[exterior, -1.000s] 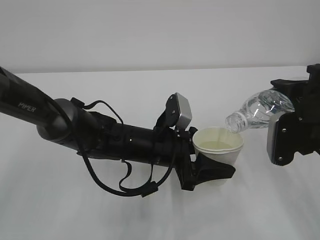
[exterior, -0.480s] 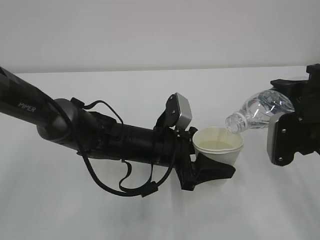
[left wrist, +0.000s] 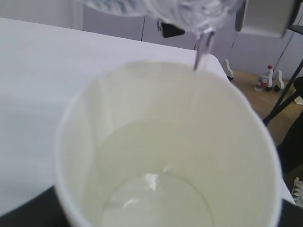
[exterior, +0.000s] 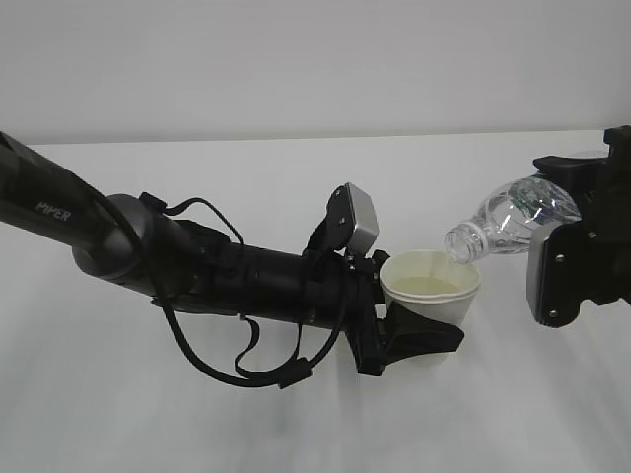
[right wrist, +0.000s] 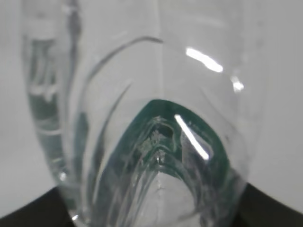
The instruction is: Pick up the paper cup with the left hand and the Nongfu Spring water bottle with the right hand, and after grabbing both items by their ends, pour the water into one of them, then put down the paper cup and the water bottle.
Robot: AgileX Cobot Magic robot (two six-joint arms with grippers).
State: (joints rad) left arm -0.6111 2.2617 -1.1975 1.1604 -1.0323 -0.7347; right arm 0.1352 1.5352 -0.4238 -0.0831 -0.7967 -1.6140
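Exterior view: nothing has shifted over the last second; the left hand (exterior: 419, 335) stays clamped around the paper cup (exterior: 431, 293), the right hand (exterior: 582, 246) stays pinching the Nongfu Spring water bottle (exterior: 508, 222), mouth tilted over the rim. The pour likely nears its end.

Left wrist view: a thin thread of water (left wrist: 201, 52) falls; the cup is partly filled. White table (left wrist: 38, 71); chair legs beyond.

Right wrist view: bottle fills the frame, green label showing.
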